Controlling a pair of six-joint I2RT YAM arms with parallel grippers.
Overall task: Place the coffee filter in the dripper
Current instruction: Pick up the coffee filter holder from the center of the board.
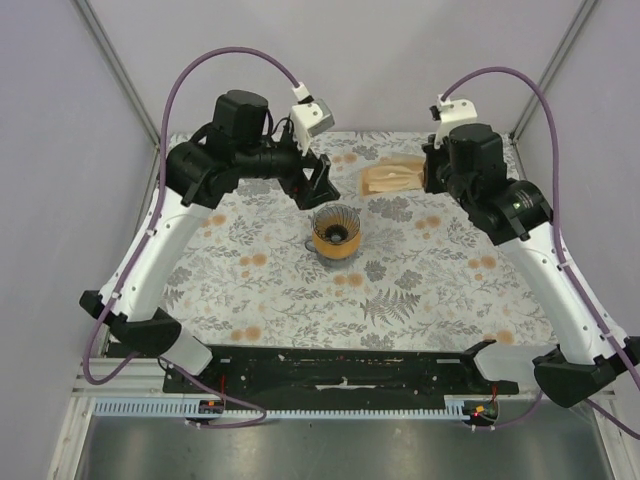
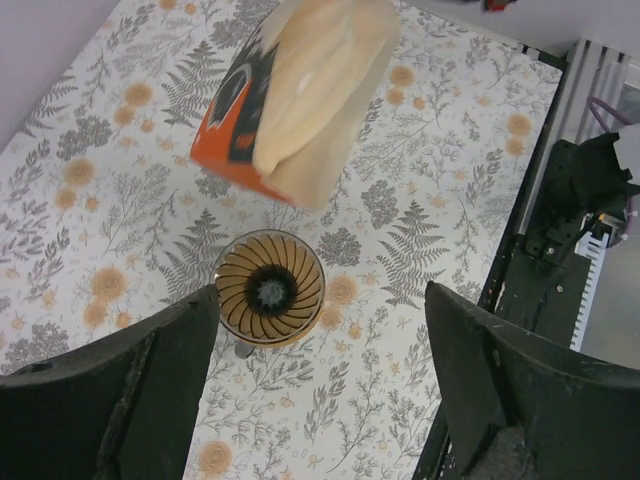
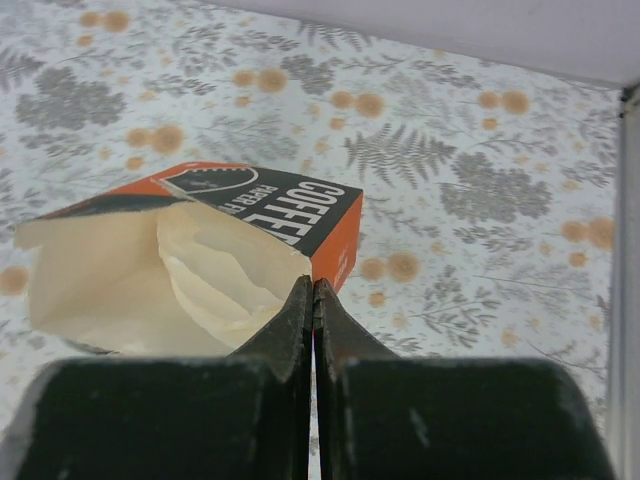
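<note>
Dripper (image 1: 335, 232) stands mouth up mid-table, nearest the bases. Just beyond it the left gripper (image 1: 320, 188) hovers, jaws spread wide, holding nothing. Farther back the COFFEE carton (image 3: 300, 205) is held up on its side, well above the table, with the coffee filter (image 3: 200, 270) stack spilling from its mouth. Right gripper (image 3: 313, 290) is closed on the carton's edge, holding it; we cannot tell if paper is pinched. We judge the carry runs leftward and nearer, to the dripper.
</note>
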